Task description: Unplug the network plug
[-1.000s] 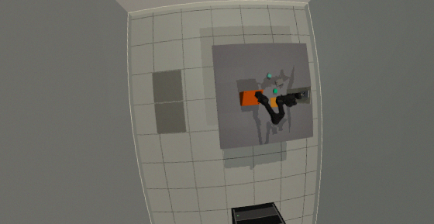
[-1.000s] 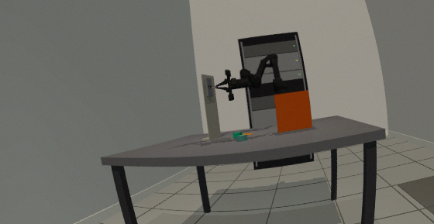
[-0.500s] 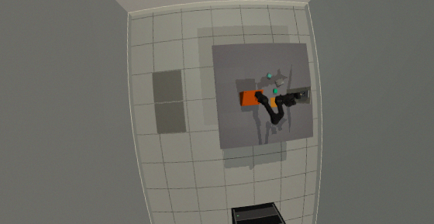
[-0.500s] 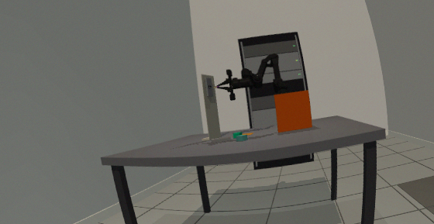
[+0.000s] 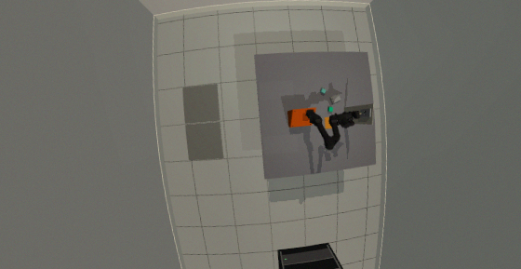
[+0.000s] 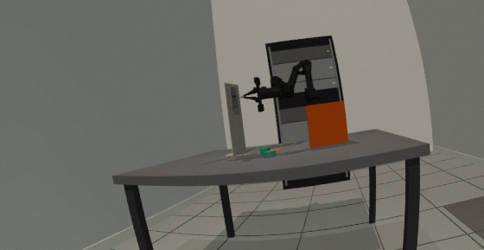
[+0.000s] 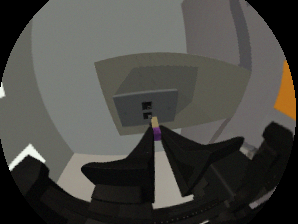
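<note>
The network plug [image 7: 155,122], tan with a purple part, is between my fingertips, in front of the sockets. My gripper [image 5: 359,114] [image 6: 244,96] [image 7: 154,128] is shut on it. In the exterior view, a small gap shows between the fingertips and the upright panel [image 6: 238,129] [image 7: 222,92]. The grey socket plate [image 6: 234,98] [image 7: 131,109] has two dark openings, both visible in the wrist view; the plug's front end is just below the lower one in that view. The marked square [image 5: 327,124] [image 6: 277,150] is orange, flat on the table [image 5: 284,73] [image 6: 173,173], below the arm.
A green block [image 5: 330,109] [image 6: 264,150] and a teal block [image 5: 323,90] [image 6: 270,154] lie near the square. A grey piece [image 5: 336,99] lies beside them in the top view. The arm stands on an orange box [image 5: 300,117] [image 6: 327,125]. A dark rack stands beyond the table.
</note>
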Available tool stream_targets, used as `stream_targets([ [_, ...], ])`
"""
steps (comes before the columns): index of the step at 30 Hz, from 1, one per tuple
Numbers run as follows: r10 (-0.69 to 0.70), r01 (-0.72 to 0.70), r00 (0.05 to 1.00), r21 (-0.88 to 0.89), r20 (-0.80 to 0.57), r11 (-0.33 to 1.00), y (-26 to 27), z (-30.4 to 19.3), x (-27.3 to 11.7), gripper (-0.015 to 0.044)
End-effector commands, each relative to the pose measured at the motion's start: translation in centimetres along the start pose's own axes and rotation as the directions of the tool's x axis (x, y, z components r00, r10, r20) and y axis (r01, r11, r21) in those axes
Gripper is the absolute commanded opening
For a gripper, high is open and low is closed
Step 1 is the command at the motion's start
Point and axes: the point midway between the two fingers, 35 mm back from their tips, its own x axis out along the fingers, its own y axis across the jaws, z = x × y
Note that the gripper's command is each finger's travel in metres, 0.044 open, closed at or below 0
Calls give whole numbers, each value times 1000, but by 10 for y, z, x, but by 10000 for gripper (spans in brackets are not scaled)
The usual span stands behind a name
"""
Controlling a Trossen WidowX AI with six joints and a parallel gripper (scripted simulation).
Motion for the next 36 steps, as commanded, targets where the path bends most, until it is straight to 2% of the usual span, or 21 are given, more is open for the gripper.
stream_targets([
  [1, 7, -7, 1000, 1, 3, 1000, 2, 0, -2, 0],
  [26, -1, 1, 1000, -2, -1, 1000, 0, -6, -15, 0],
  [36, 1, -1, 1000, 0, 0, 1000, 22, -7, -20, 0],
])
